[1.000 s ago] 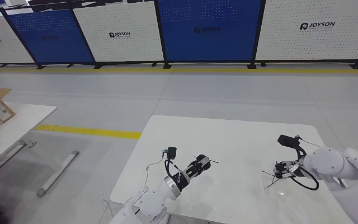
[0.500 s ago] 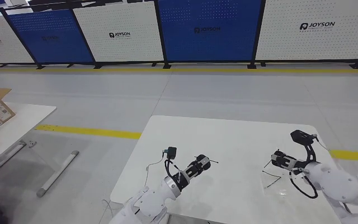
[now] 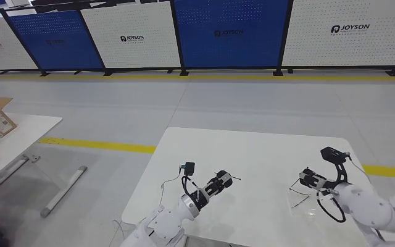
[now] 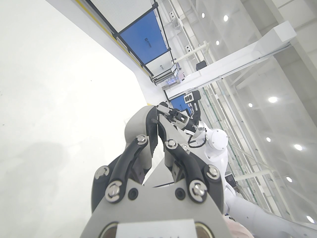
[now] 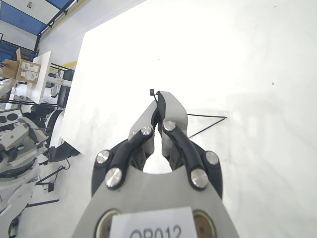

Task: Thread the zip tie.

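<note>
Right arm has drawn back toward the near right corner of the table (image 3: 259,154) since a second ago; the right gripper (image 5: 157,98) stays over the same right-hand area. Its fingers are pressed together on the black zip tie (image 5: 151,92), whose small square head projects just past the tips. A thin strand (image 5: 208,116), bent in a V, lies on the table just beside; whether it joins the held tie cannot be told. The left gripper (image 3: 226,178), near the front edge, is closed, with a black sliver (image 3: 236,178) crossing its tips.

Smooth table (image 3: 247,154), black plastic zip tie (image 5: 151,92), matt metal right pincer (image 5: 157,97)
</note>
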